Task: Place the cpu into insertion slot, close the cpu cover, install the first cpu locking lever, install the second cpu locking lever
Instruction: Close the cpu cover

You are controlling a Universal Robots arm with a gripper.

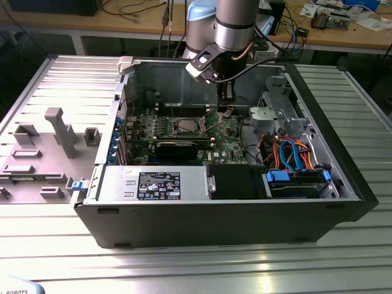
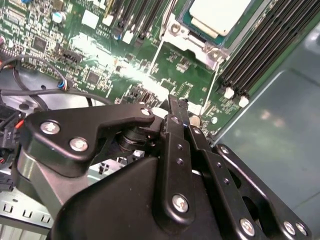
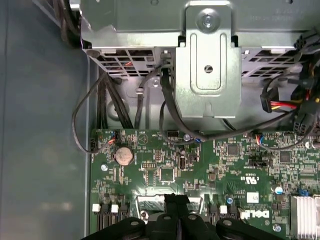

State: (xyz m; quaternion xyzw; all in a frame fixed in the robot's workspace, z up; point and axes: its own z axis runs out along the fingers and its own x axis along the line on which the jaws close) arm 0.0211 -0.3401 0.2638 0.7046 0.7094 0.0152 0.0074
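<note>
The cpu (image 2: 220, 12), a flat chip with a silvery top, lies in the insertion slot (image 1: 186, 126) on the green board. A silvery metal frame, the cpu cover (image 2: 197, 42), lies along the chip's edge. Thin wire levers (image 2: 215, 87) run beside the socket; I cannot tell whether they are latched. My gripper (image 1: 224, 112) hangs inside the case, just to the exterior view's right of the socket and a little above the board. Its black fingers (image 2: 174, 102) are pressed together with nothing visible between them. The gripper (image 3: 176, 197) points at the board's edge near the memory slots.
Long black memory slots (image 2: 260, 50) flank the socket. A black expansion card (image 1: 176, 147) lies in front of it. A metal drive cage (image 3: 207, 65) with black cables stands beyond the board. Blue and orange cables (image 1: 294, 156) fill the case's right. A grey fixture (image 1: 58, 131) sits outside.
</note>
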